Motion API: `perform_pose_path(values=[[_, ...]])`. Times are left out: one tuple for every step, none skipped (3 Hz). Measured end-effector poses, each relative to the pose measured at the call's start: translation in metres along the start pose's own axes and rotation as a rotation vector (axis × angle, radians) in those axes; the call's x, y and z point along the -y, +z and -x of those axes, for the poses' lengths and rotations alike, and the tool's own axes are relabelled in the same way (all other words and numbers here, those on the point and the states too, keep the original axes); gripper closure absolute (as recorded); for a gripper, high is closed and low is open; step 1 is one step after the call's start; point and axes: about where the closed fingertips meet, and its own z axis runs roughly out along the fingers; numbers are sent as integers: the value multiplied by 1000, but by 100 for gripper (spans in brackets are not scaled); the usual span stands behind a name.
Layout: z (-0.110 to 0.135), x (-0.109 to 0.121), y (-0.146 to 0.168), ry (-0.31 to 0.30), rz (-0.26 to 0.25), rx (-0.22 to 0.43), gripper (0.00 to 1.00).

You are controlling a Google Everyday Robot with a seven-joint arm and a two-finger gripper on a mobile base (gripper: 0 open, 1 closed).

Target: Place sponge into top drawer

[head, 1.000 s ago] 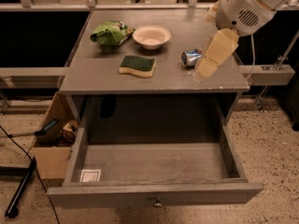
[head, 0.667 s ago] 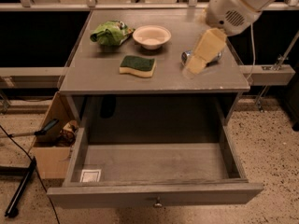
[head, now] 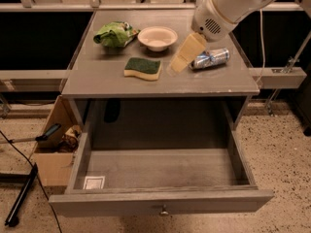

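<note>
Sponge (head: 142, 68) lies on the bench (head: 160, 85), green face up, in the same place as before, near the front edge and left of the middle. The tool (head: 178, 65) has moved to the left since the earlier frame. Then it hung over the can (head: 210, 58) and hid most of it. Now it is left of the can, and the can shows whole at the right side of the bench. The tool points down and to the left, with its tip well above the bench top. The sponge is below and to the left of this tip, not touching. I cannot tell whether the tool is open or closed, and nothing is seen in its hold. Close behind the sponge stands a bowl (head: 157, 38), and a green bag (head: 115, 34) lies left of the bowl. The drawer (head: 160, 202) below the bench is pulled out wide, with a white label (head: 94, 182) in its near left corner.
</note>
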Motion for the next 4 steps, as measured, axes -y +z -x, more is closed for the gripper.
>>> perform_pose_path(values=[[2, 15, 27, 60, -13, 16, 0], [5, 28, 52, 79, -3, 12, 0], [11, 38, 73, 84, 7, 15, 0], [23, 44, 97, 79, 25, 37, 0]])
